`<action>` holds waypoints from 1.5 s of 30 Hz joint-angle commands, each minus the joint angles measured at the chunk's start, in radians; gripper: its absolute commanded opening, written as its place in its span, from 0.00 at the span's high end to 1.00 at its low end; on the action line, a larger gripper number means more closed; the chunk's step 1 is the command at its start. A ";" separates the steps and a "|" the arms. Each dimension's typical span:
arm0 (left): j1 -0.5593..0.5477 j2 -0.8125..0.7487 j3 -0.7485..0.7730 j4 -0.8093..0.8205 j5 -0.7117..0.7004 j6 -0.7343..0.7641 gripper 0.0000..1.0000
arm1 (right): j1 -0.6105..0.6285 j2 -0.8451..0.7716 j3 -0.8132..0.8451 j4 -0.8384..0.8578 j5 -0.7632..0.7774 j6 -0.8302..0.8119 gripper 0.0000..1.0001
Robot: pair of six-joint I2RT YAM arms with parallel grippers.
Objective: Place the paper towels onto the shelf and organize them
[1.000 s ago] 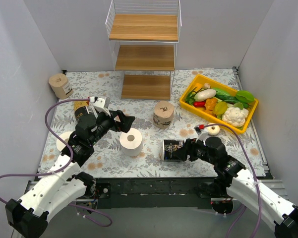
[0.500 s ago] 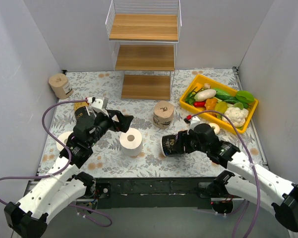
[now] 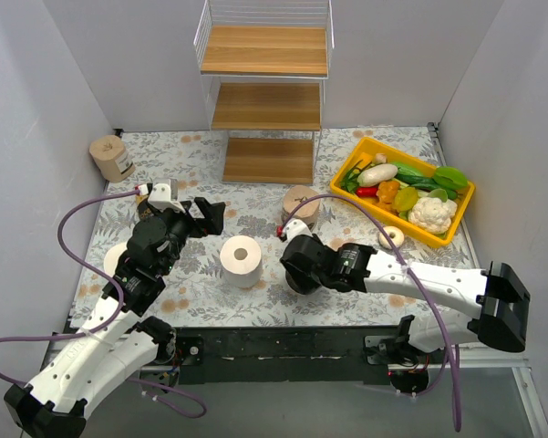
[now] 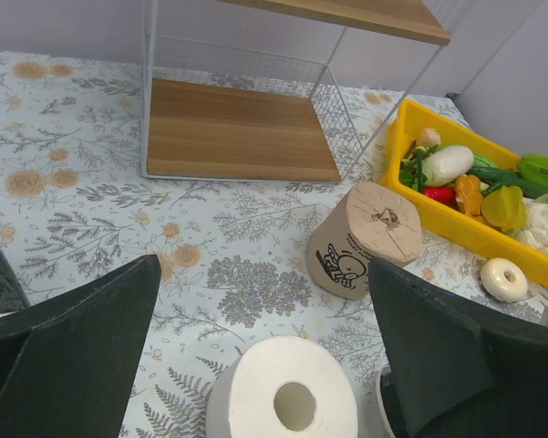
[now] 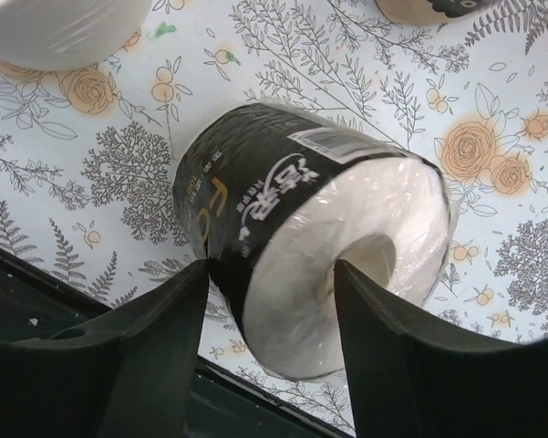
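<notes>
Black-wrapped roll [image 5: 255, 205] clamped inside right gripper [image 5: 269, 278].

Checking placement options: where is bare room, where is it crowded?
All three shelf boards are bare; so is the cloth between them and far-left tan roll. Crowded: centre, with white roll, second tan roll, and black roll in right end effector.

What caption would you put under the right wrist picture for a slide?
Right tool gripping a black roll from both sides, flowered table beneath.
</notes>
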 commanded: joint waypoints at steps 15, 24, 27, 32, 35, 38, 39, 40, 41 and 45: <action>-0.003 -0.017 0.019 -0.019 -0.044 -0.010 0.02 | 0.021 -0.091 0.036 0.118 -0.143 -0.104 0.28; -0.003 -0.019 0.018 -0.024 -0.038 -0.011 0.02 | 0.022 -0.060 -0.007 0.161 -0.163 -0.089 0.31; -0.003 -0.021 0.018 -0.022 -0.038 -0.011 0.02 | 0.022 -0.054 -0.027 0.170 -0.142 -0.089 0.31; -0.003 -0.021 0.018 -0.025 -0.036 -0.011 0.02 | 0.021 -0.043 -0.061 0.182 -0.093 -0.087 0.32; -0.003 -0.019 0.018 -0.024 -0.036 -0.010 0.02 | 0.022 -0.039 -0.081 0.204 -0.092 -0.093 0.33; -0.003 -0.016 0.018 -0.024 -0.036 -0.010 0.02 | 0.024 -0.034 -0.090 0.218 -0.100 -0.095 0.34; -0.003 -0.016 0.018 -0.024 -0.036 -0.011 0.02 | 0.024 -0.033 -0.090 0.216 -0.102 -0.096 0.34; -0.003 -0.014 0.018 -0.022 -0.036 -0.011 0.02 | 0.024 -0.029 -0.091 0.218 -0.100 -0.095 0.35; -0.003 -0.014 0.019 -0.022 -0.036 -0.010 0.02 | 0.024 -0.029 -0.091 0.218 -0.100 -0.099 0.35; -0.003 -0.013 0.018 -0.022 -0.036 -0.010 0.02 | 0.022 -0.031 -0.096 0.225 -0.083 -0.122 0.42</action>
